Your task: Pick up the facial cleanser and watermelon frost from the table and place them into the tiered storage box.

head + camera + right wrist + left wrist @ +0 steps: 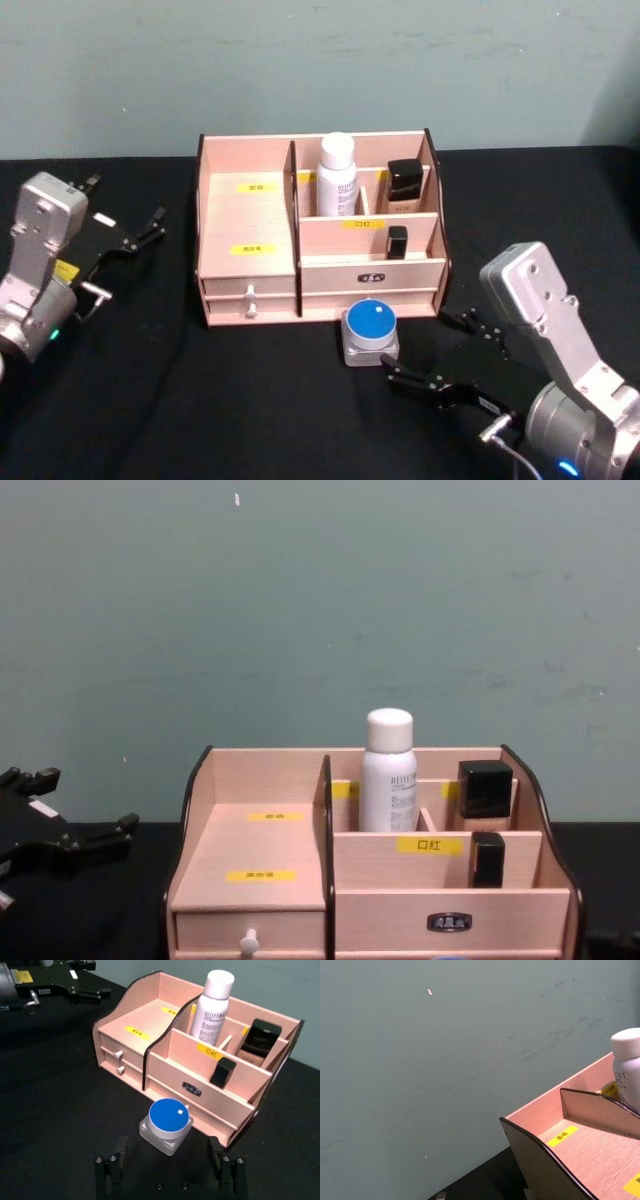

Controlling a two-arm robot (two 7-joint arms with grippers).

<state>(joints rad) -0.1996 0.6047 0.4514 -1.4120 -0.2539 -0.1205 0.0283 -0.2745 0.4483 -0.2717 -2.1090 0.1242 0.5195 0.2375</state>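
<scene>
Half of the job looks done. The cleanser (pixel 337 175) stands upright in a rear compartment of the box (pixel 345 275), beyond the right gripper (pixel 415 345) and well clear of it. It needs no further handling as far as I can judge.

The jar (pixel 370 325) is what remains. It sits on the bench (pixel 200 400), blue lid up, just ahead of the right gripper and centred on the gap between its fingers. On its far side it is close against the box's front panel. The right gripper has its fingers spread wide and holds nothing. The tips are still short of the jar, so the grasp is not yet made.

My reading is that the step in hand is the approach to the jar. Closing on it, lifting it and setting it in a free compartment are all left to do. The wide open tray on the box's left half, farther from the right gripper, looks like one free spot.

The left gripper (pixel 125 205) is parked on the far side of the box from the working arm, fingers apart and empty.
</scene>
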